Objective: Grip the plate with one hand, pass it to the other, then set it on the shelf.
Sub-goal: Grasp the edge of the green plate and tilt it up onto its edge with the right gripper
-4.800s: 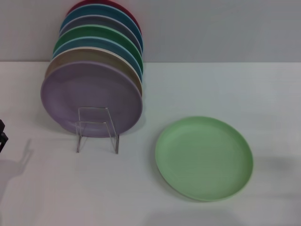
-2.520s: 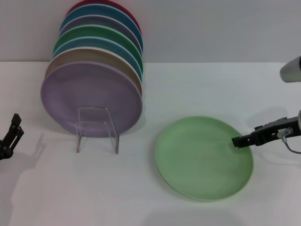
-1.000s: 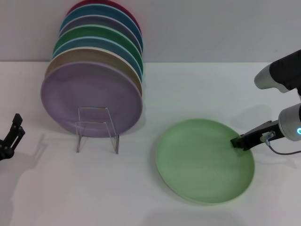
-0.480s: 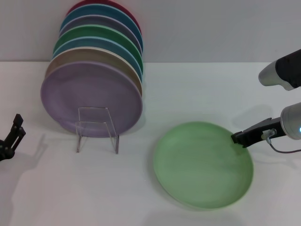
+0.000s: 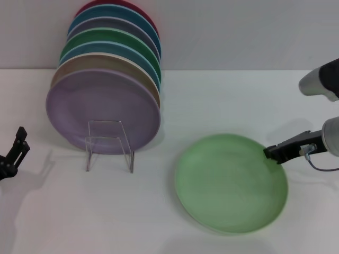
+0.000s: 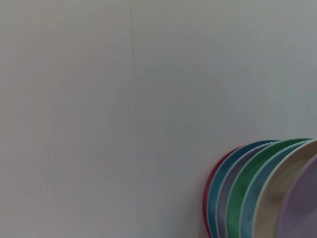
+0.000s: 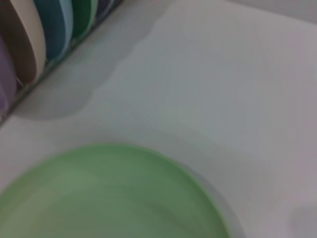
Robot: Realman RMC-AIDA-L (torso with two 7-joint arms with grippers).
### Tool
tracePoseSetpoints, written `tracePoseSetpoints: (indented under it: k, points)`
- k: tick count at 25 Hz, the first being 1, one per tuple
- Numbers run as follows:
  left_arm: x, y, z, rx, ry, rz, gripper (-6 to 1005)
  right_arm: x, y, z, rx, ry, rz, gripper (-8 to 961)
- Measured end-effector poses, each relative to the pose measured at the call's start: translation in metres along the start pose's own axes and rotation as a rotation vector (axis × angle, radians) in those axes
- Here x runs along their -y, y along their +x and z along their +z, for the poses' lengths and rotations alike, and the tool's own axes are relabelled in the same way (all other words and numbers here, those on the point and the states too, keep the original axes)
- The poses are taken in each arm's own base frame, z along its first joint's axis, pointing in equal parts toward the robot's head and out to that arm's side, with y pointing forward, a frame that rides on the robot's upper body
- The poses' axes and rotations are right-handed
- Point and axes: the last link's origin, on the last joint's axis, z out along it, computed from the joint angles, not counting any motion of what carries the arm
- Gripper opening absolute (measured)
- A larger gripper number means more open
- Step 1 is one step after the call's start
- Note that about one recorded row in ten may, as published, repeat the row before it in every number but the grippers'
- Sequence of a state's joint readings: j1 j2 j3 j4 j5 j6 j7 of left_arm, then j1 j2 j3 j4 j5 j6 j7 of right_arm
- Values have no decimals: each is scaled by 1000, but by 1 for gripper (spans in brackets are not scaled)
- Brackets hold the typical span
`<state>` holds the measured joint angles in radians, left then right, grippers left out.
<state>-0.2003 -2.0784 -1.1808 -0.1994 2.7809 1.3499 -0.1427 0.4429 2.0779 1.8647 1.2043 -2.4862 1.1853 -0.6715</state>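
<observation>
The light green plate (image 5: 231, 182) lies on the white table at the front right, and it fills the lower part of the right wrist view (image 7: 109, 198). My right gripper (image 5: 270, 153) reaches in from the right and is shut on the plate's far right rim. The plate sits slightly tilted in its hold. The wire plate stand (image 5: 108, 145) stands left of the plate, in front of the lavender plate (image 5: 103, 108). My left gripper (image 5: 15, 151) hovers at the far left edge, well away from the plate.
Several coloured plates (image 5: 114, 47) lean upright in a row behind the lavender one, against the back wall. Their edges show in the left wrist view (image 6: 262, 193) and in the right wrist view (image 7: 44, 25). Bare table (image 5: 153, 222) lies between the stand and the plate.
My right gripper came in from the right, took the green plate's rim and shifted the plate slightly to the right. My left gripper came further into view at the left and holds still.
</observation>
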Motion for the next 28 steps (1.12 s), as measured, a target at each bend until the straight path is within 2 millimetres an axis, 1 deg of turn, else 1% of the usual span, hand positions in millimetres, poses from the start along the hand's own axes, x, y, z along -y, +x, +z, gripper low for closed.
tracePoseSetpoints:
  k: [4,20,28]
  points:
    - [-2,0,1,-3,-9,-2,837,1,1,-7,33,-5,10,13]
    - [-3,1,2,-5,-9,-4,836,1,1,-6,35,-8,-7,14]
    - [-2,1,2,-6,-9,-4,835,-4,-8,-19,90,-1,-38,14]
